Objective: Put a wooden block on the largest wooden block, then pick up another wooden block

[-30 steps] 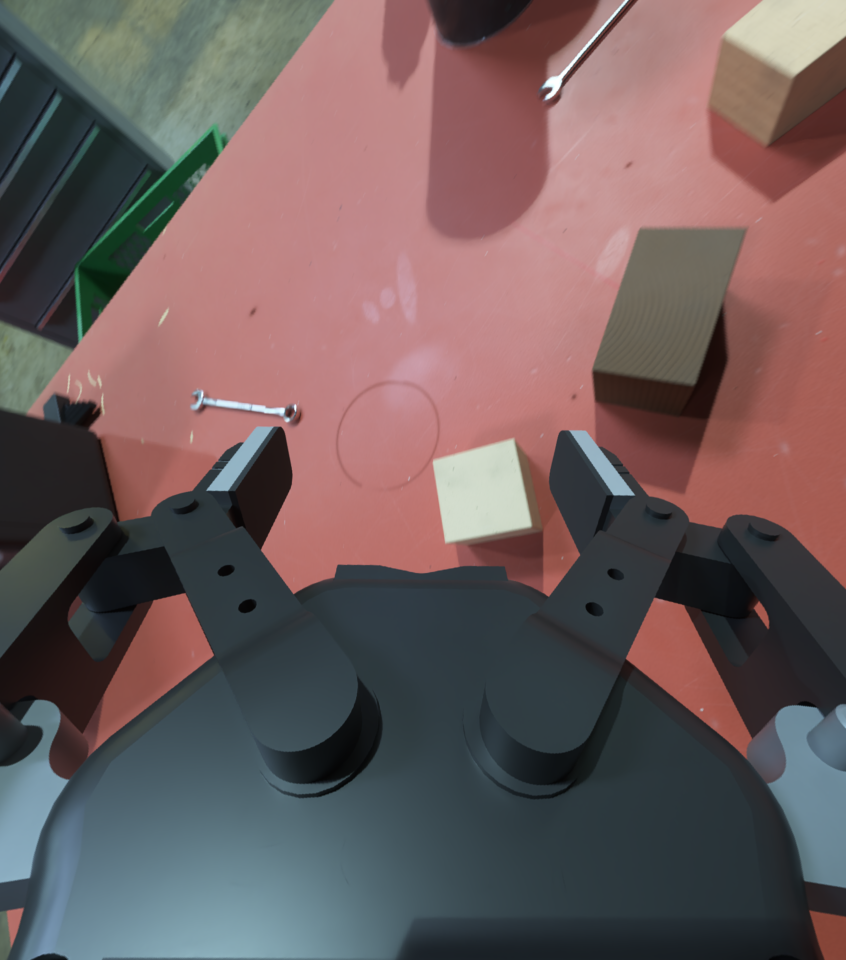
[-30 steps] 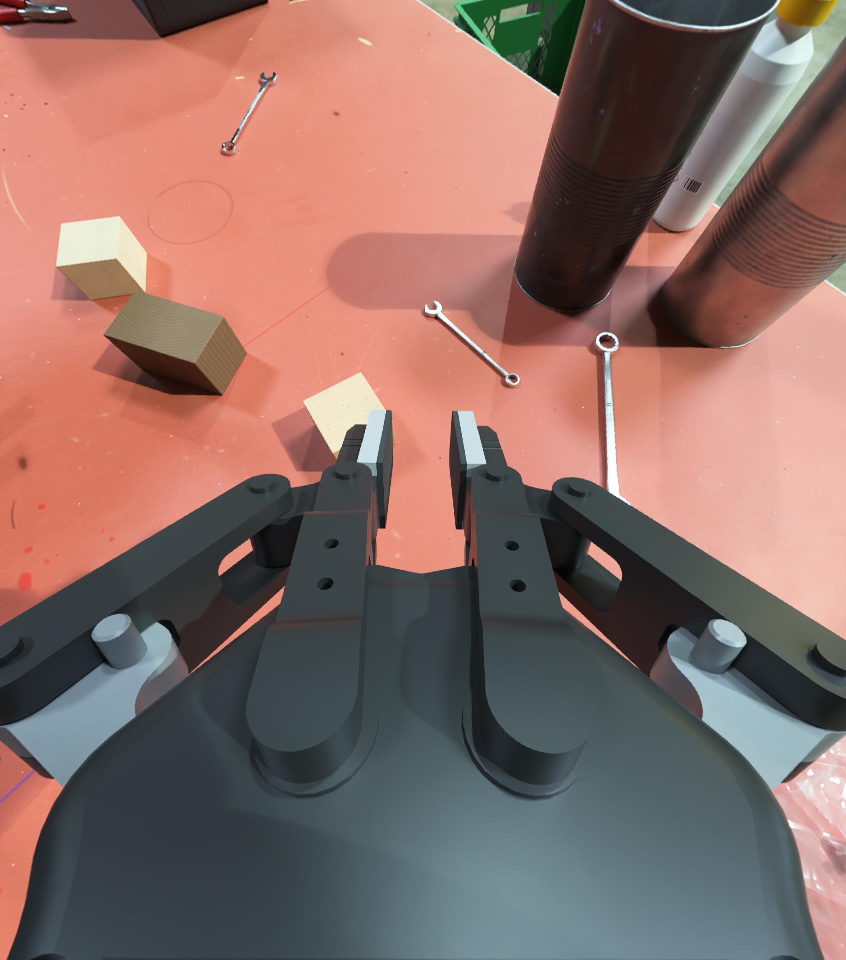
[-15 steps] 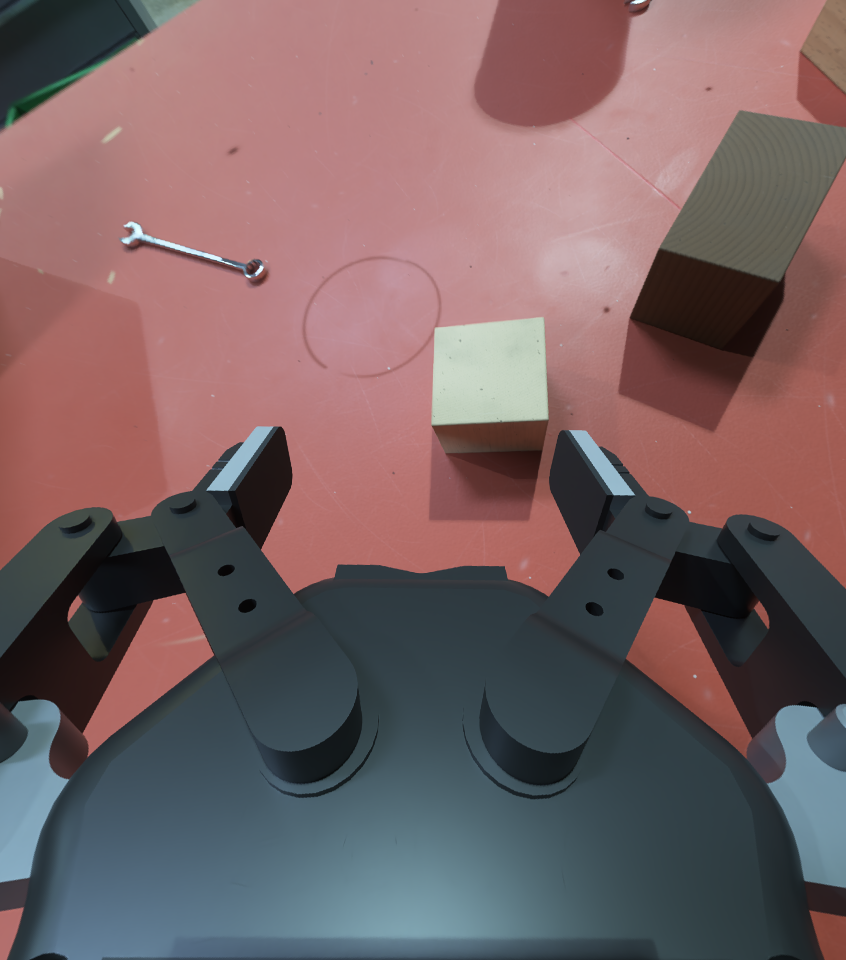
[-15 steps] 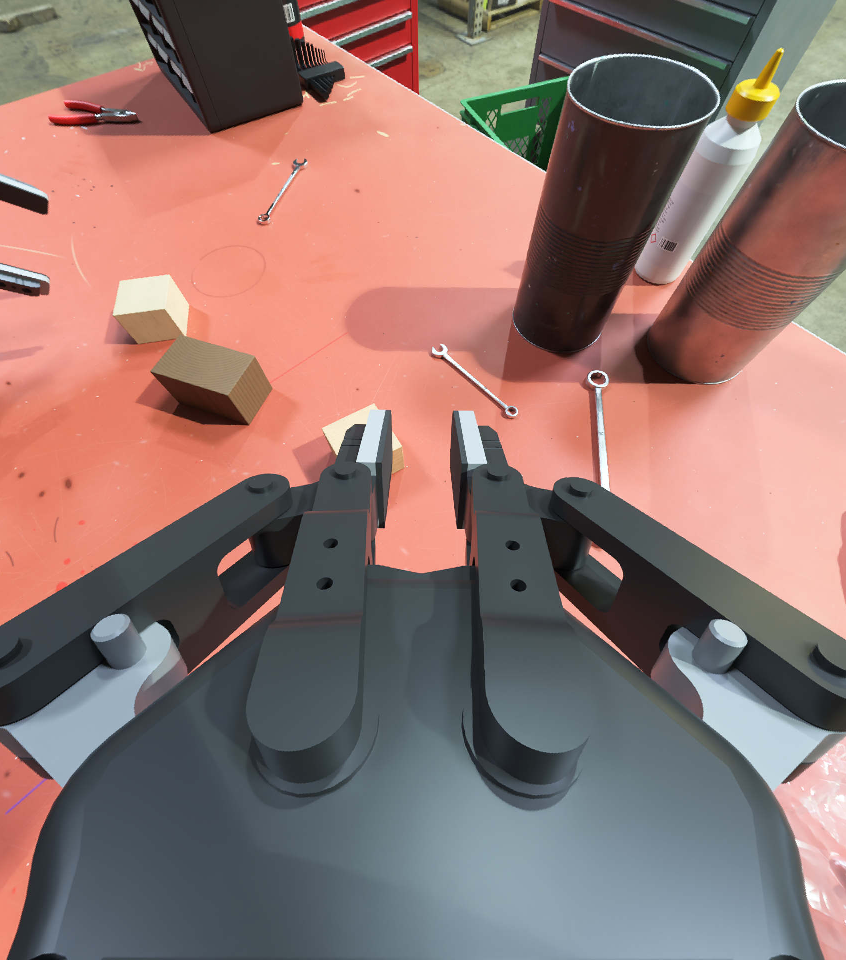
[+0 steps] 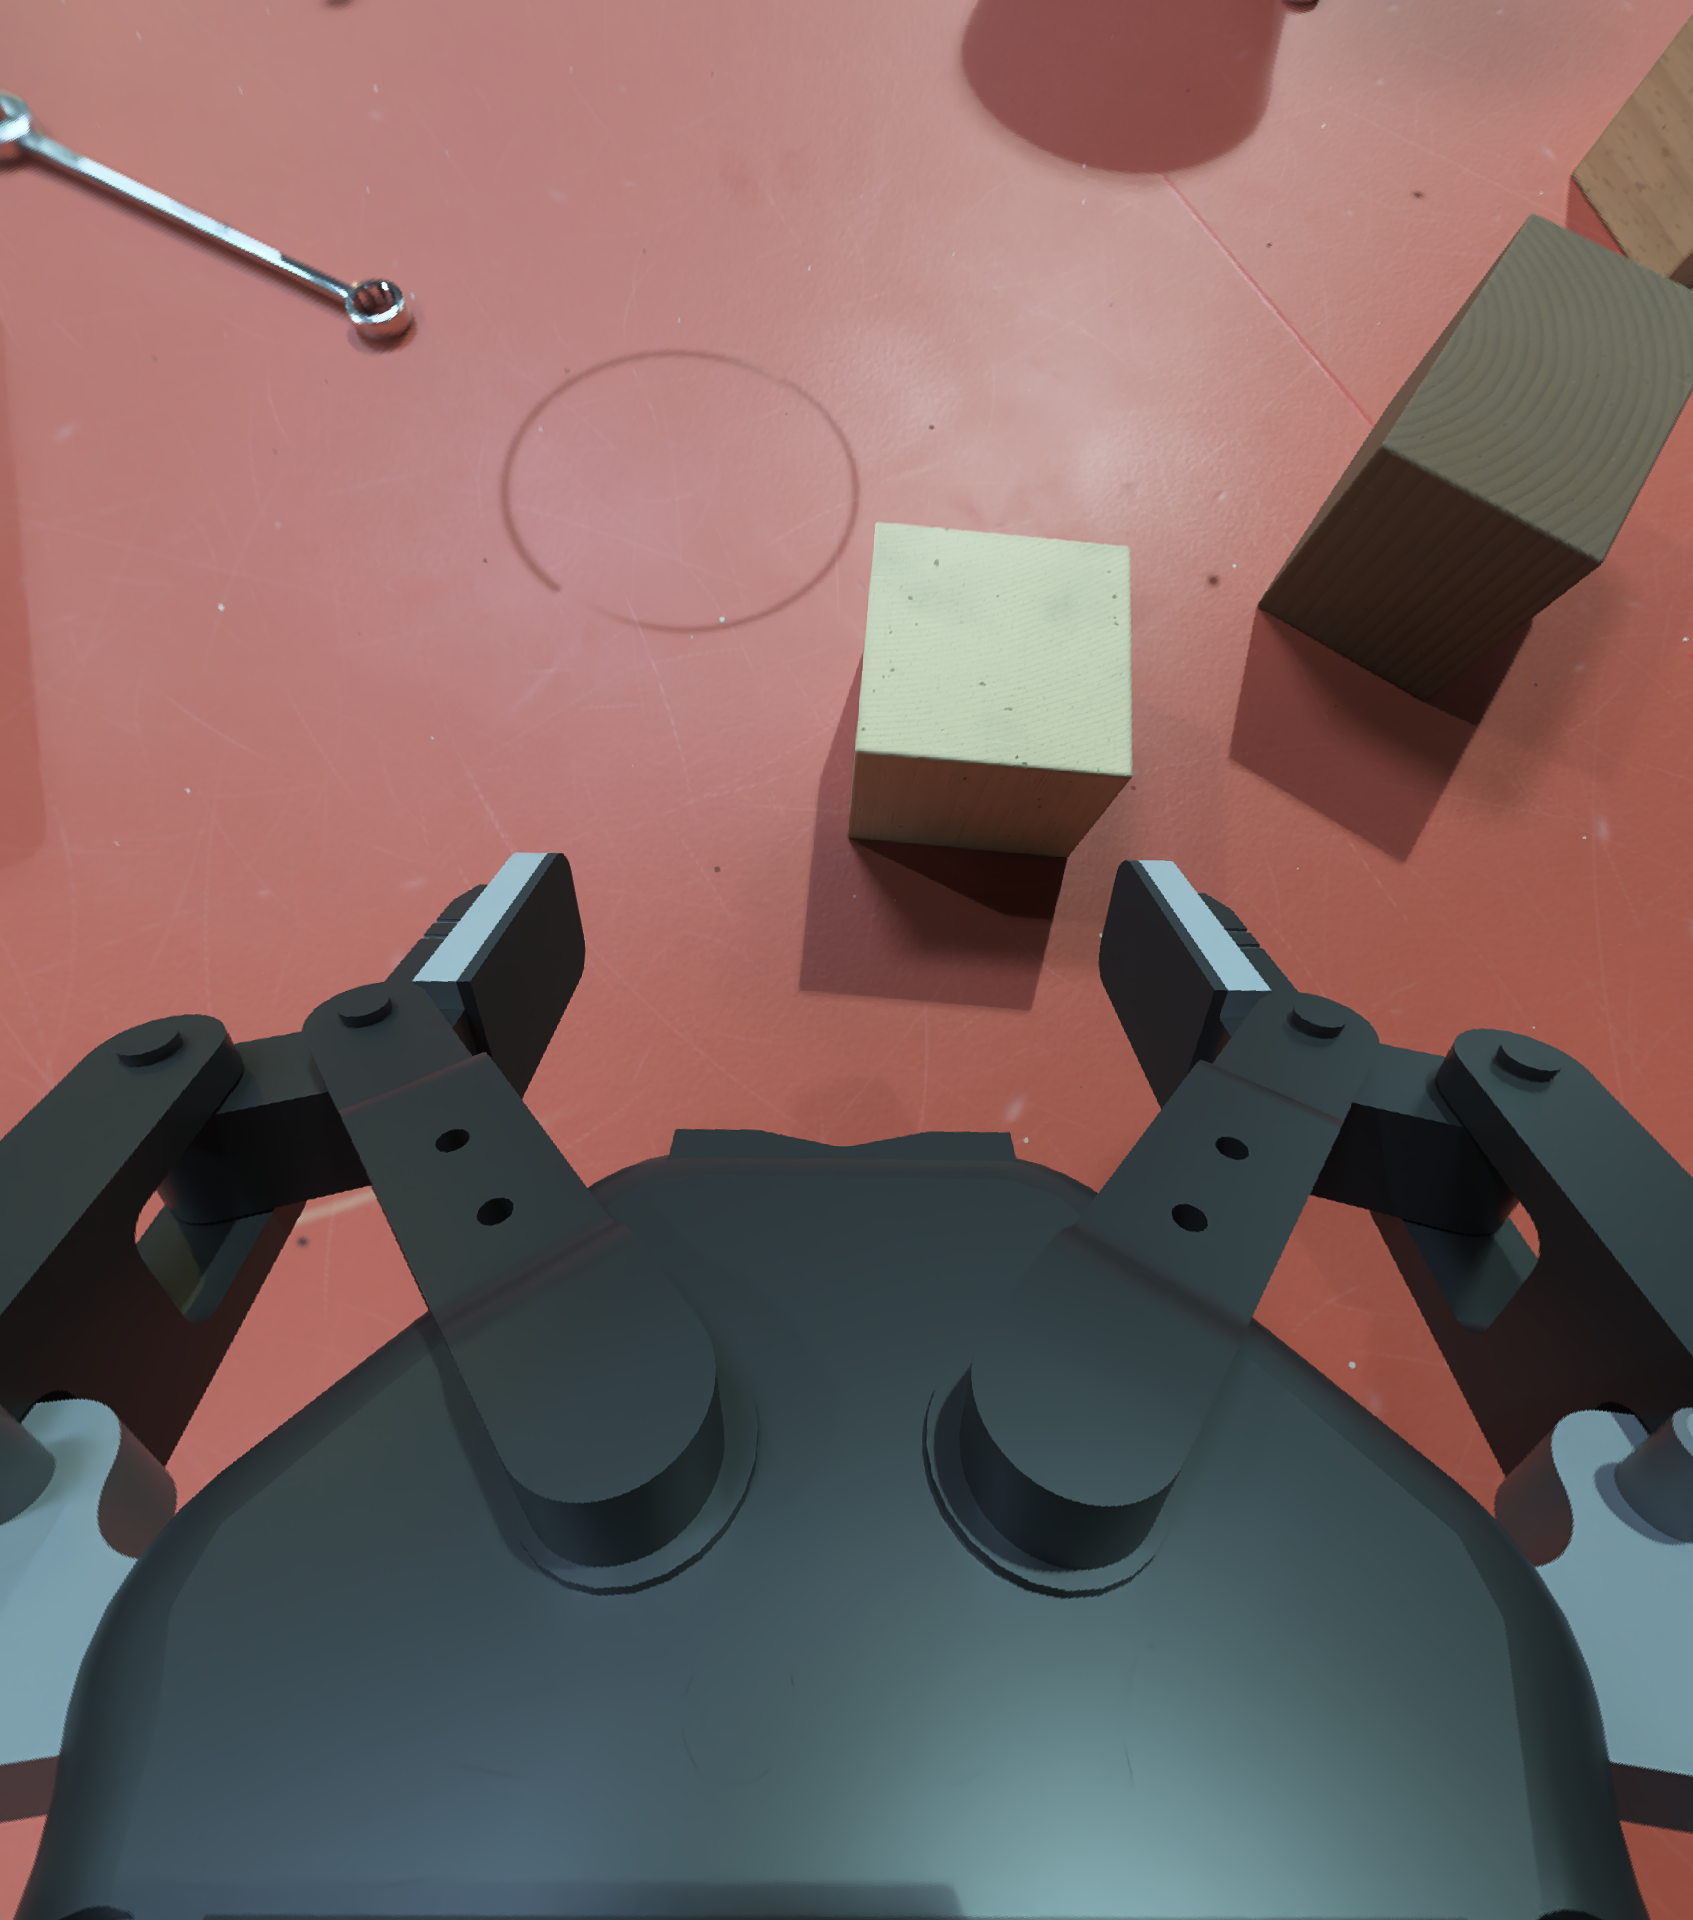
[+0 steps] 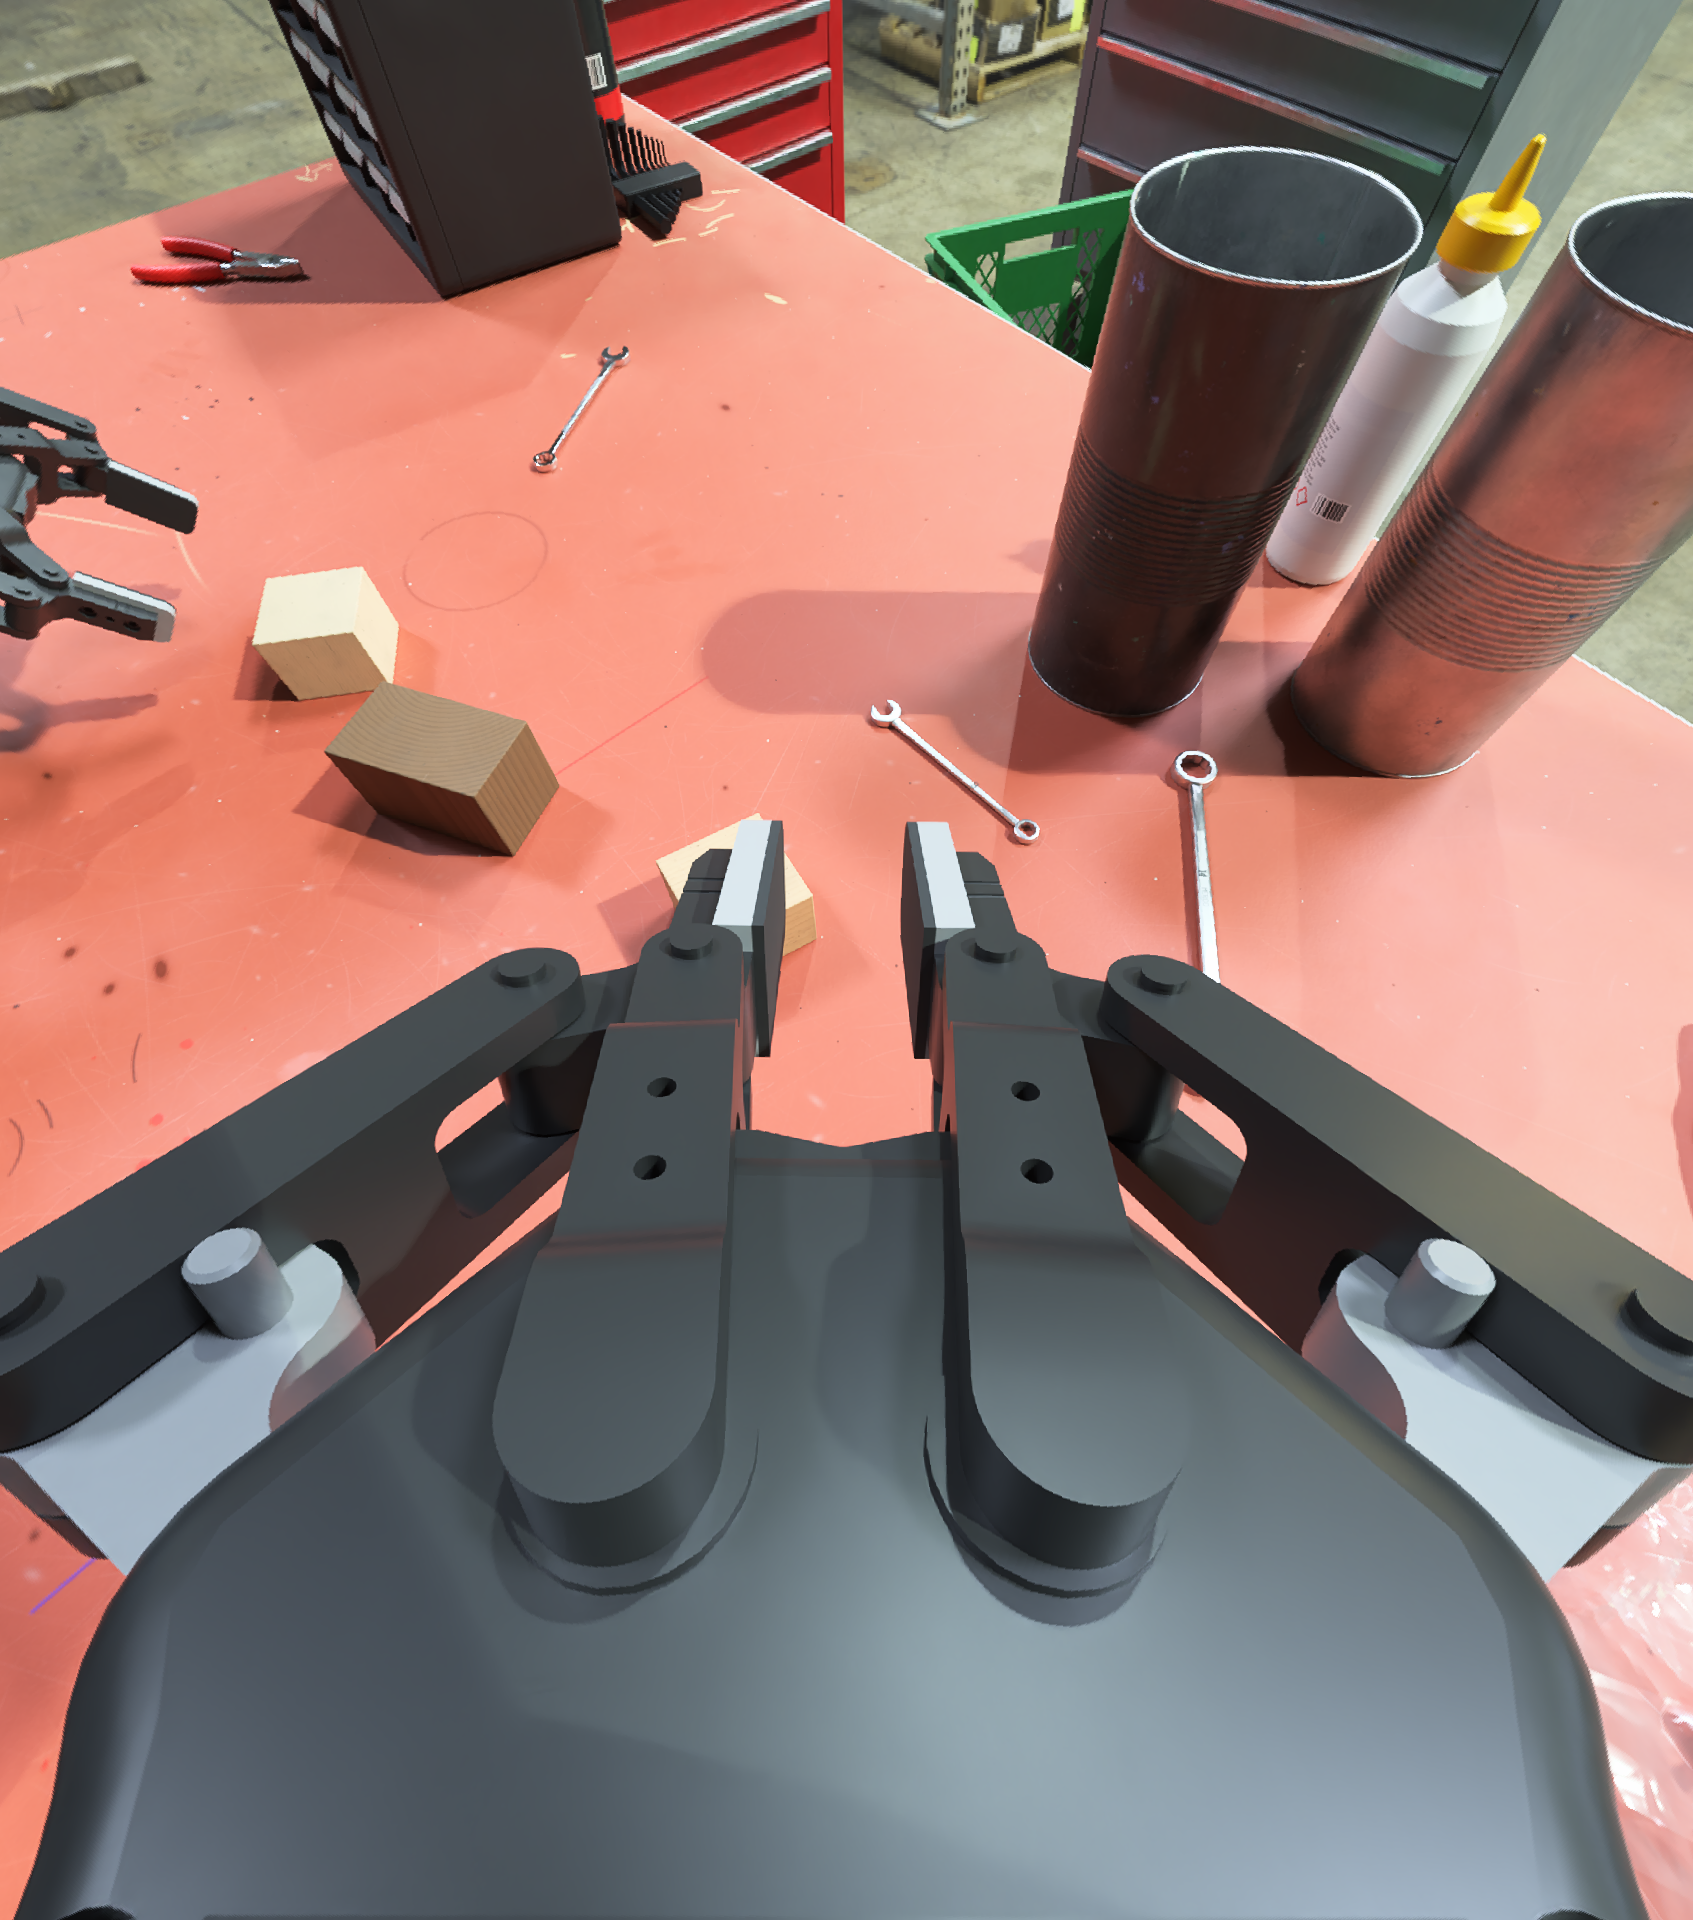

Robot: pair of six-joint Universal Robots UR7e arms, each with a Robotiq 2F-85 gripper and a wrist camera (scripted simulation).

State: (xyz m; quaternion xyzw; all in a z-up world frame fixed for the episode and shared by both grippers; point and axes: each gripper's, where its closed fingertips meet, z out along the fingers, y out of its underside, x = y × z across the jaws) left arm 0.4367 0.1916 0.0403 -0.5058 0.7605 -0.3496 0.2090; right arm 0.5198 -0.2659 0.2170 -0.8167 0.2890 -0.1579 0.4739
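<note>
Jaws wide; left gripper (image 5: 842, 914) nearer pale cube (image 5: 993, 665) (untouched).

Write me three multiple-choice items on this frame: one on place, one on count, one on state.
1. Where does the pale cream wooden cube lie relative to the open left gripper?
A. Ahead of the fingertips, apart from them
B. Clamped between the fingers
C. On the dark brown block

2. How many wooden blocks are on the red table?
A. Two
B. Three
C. Five

3. What rests on the large dark brown wooden block?
A. The cream cube
B. A wrench
C. Nothing

Answers:
1 A, bare table shows between the cube and the fingertips.
2 B, the right wrist view shows the cream cube, the brown block and a small light tan wooden block behind the right gripper.
3 C, its top face is bare.
</note>
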